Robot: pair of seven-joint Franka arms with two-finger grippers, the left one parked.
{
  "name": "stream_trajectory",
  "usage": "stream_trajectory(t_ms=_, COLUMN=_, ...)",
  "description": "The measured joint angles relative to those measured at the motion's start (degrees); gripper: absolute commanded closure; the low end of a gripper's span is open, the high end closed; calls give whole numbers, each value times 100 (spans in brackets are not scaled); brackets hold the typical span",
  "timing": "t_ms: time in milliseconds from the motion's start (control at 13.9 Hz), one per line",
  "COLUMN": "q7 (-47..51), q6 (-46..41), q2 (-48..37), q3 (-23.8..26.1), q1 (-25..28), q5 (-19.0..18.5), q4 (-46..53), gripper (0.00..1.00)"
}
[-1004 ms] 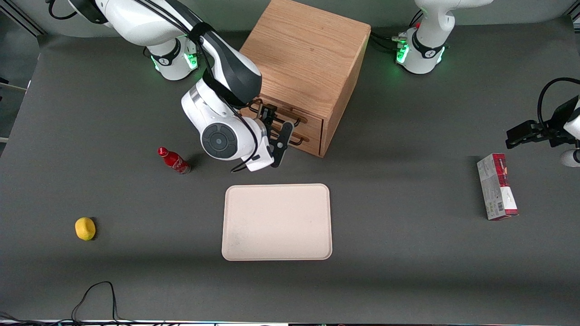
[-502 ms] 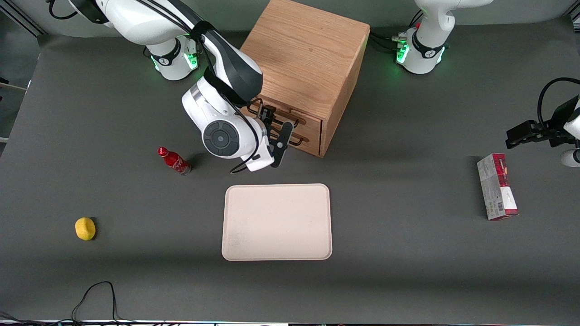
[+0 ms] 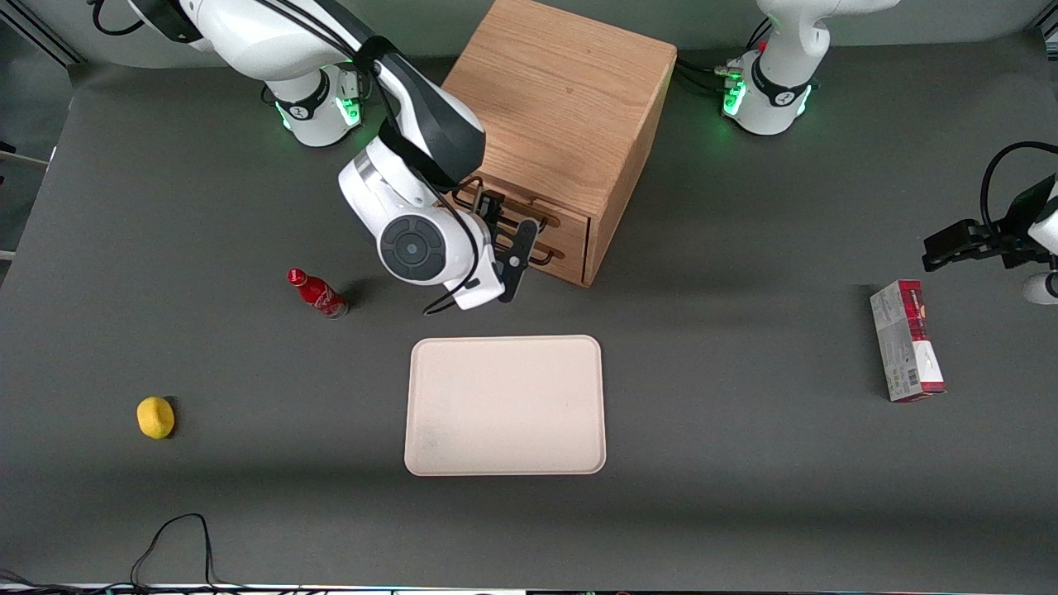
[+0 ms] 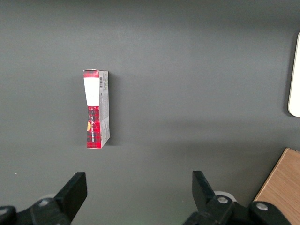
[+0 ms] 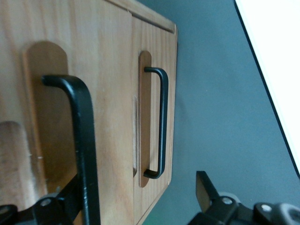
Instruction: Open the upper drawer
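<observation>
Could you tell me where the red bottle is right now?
The red bottle lies on the table toward the working arm's end, beside the gripper, farther from the camera than the lemon.

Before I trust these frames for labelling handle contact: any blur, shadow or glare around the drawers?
Front view: even light, soft shadows under the cabinet and tray; the gripper and arm partly cover the upper drawer. Right wrist view: the upper drawer's handle looms close and soft-edged, the lower drawer's handle is sharper; no glare. Left wrist view: the box, a cabinet corner and the tray's edge, evenly lit.

You see a red and white box (image 4: 97, 108) lying on grey table (image 4: 197, 70), upper left of centre; a wooden corner (image 4: 282, 187) sits lower right.
</observation>
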Motion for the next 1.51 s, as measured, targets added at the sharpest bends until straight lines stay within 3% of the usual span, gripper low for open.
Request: stream_trajectory(t_ms=1507, q7=-1, q6=236, q2=84, q3=-333, q1=-248, q5=-53, q4=273, gripper=0)
